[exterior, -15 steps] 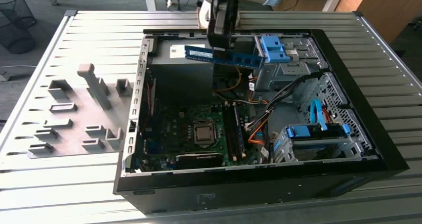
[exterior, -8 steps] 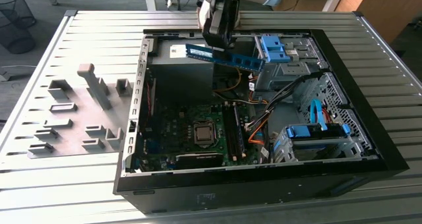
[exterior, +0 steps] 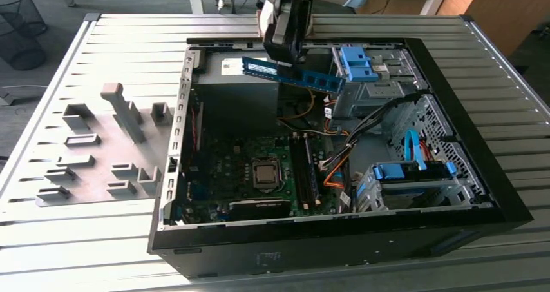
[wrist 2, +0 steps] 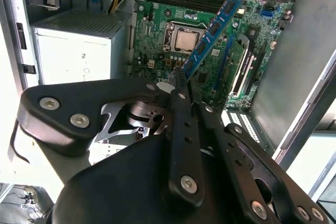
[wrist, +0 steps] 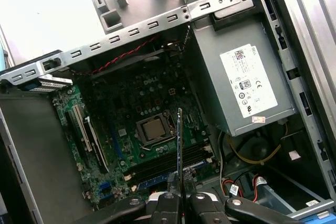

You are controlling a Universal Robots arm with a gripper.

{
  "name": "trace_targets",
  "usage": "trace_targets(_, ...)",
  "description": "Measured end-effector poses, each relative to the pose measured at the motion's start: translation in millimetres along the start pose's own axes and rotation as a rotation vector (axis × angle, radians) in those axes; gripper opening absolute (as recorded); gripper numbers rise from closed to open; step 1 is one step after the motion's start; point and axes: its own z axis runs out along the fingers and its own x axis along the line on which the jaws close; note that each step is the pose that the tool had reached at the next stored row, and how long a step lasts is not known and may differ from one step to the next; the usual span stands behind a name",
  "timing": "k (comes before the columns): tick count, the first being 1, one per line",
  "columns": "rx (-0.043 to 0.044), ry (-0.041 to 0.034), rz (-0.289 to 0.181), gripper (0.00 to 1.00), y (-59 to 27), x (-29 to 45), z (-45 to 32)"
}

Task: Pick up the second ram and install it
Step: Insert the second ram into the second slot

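Note:
The second ram (exterior: pixel 292 75) is a thin blue-green stick with black chips, held level in the air above the back of the open computer case (exterior: pixel 344 231). My gripper (exterior: pixel 284 60) is shut on it near its middle, coming down from above. In the second wrist view the stick (wrist 2: pixel 212 30) juts out from the gripper (wrist 2: pixel 184 80) over the green motherboard (wrist 2: pixel 157 45). In the first wrist view the stick (wrist: pixel 179 140) shows edge-on, clamped between the fingertips (wrist: pixel 170 199), above the processor socket (wrist: pixel 153 129) and the long memory slots (wrist: pixel 168 163).
Grey holder blocks (exterior: pixel 94 150) stand on the slatted table at the exterior view's left. Inside the case are a grey power supply (wrist: pixel 247 82), blue-handled drive cages (exterior: pixel 357 63) (exterior: pixel 413 173) and loose orange and black cables (exterior: pixel 339 156). The case walls ring the motherboard.

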Motion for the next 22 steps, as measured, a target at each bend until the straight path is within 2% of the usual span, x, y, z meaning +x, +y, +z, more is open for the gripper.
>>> trace_targets(4, 0.0000, 0.0000, 0.004, 0.14, 0.0, 0.0, 0.0)
trace_targets(9, 0.0003, -0.0002, 0.039, 0.14, 0.0, 0.0, 0.0)
trace_targets(22, 0.0020, -0.0018, 0.249, 0.14, 0.0, 0.0, 1.3)
